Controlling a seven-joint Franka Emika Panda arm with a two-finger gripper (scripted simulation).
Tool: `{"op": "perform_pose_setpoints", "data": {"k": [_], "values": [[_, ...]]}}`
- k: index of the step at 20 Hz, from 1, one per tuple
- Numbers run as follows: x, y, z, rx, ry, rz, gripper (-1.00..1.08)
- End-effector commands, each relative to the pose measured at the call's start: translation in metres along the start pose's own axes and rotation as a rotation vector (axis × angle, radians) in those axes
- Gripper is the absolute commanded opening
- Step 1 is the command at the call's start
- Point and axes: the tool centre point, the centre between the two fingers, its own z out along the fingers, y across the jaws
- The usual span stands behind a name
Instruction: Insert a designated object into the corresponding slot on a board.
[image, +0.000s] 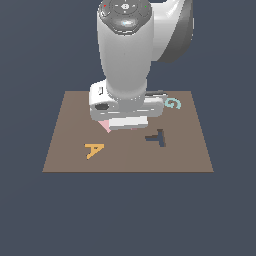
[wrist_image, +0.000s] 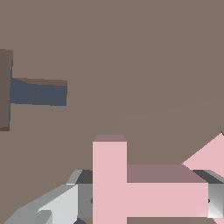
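Where the arm hangs over the board, we count one brown board, one dark T-shaped slot, one orange A, one pale teal G and one pale-pink T. A second pink piece shows at the frame's edge in the wrist view; in the exterior view we see only a pink corner under the hand and cannot tell to which piece it belongs. Our T is flat and pale pink, its stem meeting its bar at a right angle, the side faces a shade darker. We find the claw clenched on the T, one grey finger against its bar and the other at the tip of its stem. So gripped, the T sits over bare board, well apart from the slot. That slot lies open, to the exterior view's right of the A.
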Motion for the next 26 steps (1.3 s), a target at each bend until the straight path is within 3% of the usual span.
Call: {"op": "perform_pose_setpoints", "data": {"k": [1,11,26], "values": [[0.014,-0.022,-0.001,0.0,0.0,0.014,-1.0],[0.052,-0.075,-0.003,0.0,0.0,0.043,-1.0],[0.061,-0.085,0.006,0.0,0.0,0.049,-1.0]]}}
